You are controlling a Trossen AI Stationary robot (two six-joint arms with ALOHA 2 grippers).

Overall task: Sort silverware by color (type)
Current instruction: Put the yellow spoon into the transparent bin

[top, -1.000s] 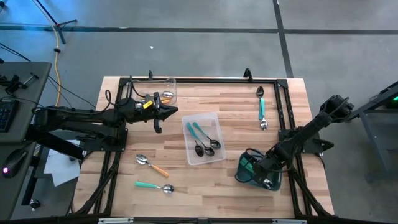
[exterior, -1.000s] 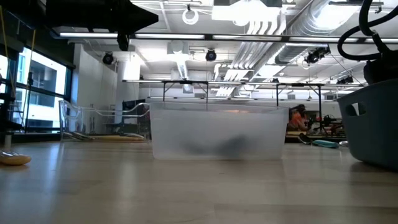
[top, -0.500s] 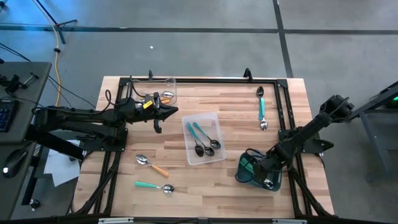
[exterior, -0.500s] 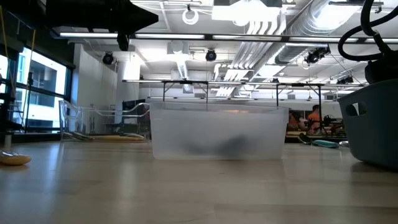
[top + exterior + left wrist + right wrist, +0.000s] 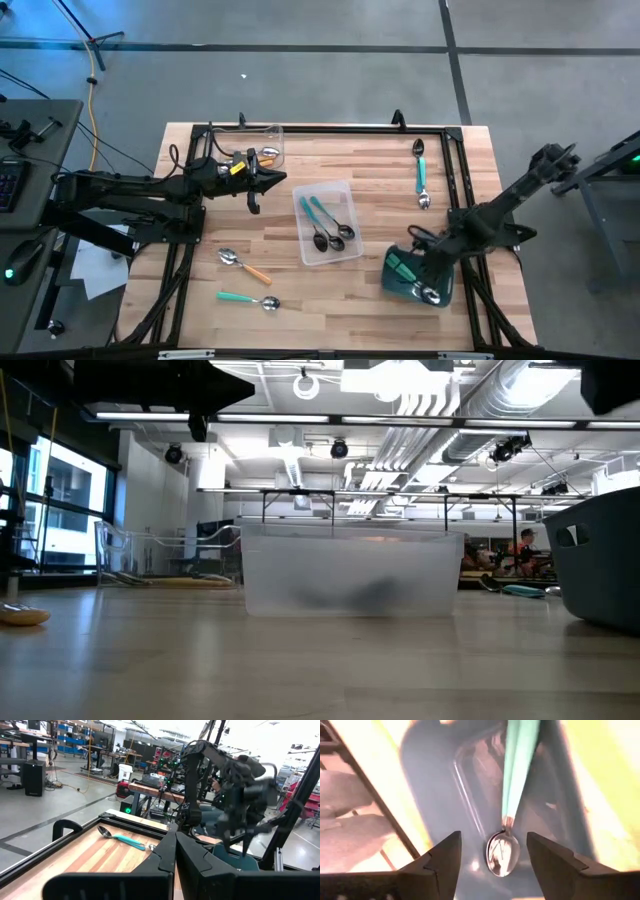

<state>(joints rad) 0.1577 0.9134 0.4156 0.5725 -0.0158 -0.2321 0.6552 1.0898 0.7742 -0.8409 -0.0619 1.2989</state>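
My right gripper [image 5: 422, 262] [image 5: 492, 865] hangs open above the teal bin [image 5: 392, 285] at the table's near right. Two green-handled spoons lie in the bin, their metal bowls [image 5: 502, 852] below the gap between my fingers, untouched. Three teal-handled spoons [image 5: 325, 225] lie in a clear tray [image 5: 345, 190] at mid-table. An orange-handled spoon [image 5: 268, 155] lies in a second clear tray [image 5: 272, 132] at the far left. My left gripper [image 5: 275, 181] [image 5: 175, 860] waits shut, held level beside that tray.
Loose spoons lie on the wood: an orange-handled one [image 5: 245, 265] and a teal-handled one [image 5: 245, 298] at the near left, two teal ones [image 5: 421, 175] at the far right. A black frame [image 5: 330, 128] borders the table. A person shows beyond the table [image 5: 525, 550].
My right gripper has risen up out of the teal bin in the last half second. The green-handled spoons now show lying in the bin below it. The left arm has kept still.
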